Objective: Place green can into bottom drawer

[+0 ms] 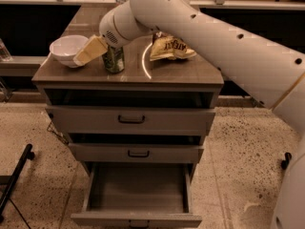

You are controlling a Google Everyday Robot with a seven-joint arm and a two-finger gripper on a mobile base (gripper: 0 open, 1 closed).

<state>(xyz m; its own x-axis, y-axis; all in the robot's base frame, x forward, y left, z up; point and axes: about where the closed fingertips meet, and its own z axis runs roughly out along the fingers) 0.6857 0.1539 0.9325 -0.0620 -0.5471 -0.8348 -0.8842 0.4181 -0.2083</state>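
Note:
The green can (pixel 114 60) stands upright on the cabinet top (pixel 181 75), left of centre near the front edge. My gripper (pixel 92 51) hangs from the white arm (pixel 200 27) and sits low over the top, just left of the can and touching or nearly touching it, between the can and a bowl. The wrist is directly above the can and hides its top. The bottom drawer (pixel 136 219) is pulled out at the foot of the cabinet, its grey inside bare.
A white bowl (pixel 66 49) sits at the left of the cabinet top. A yellow chip bag (pixel 169 46) lies to the can's right. Two shallower drawers with black handles (pixel 131 119) are above the open one. A black stand leg (pixel 16 175) lies on the floor at left.

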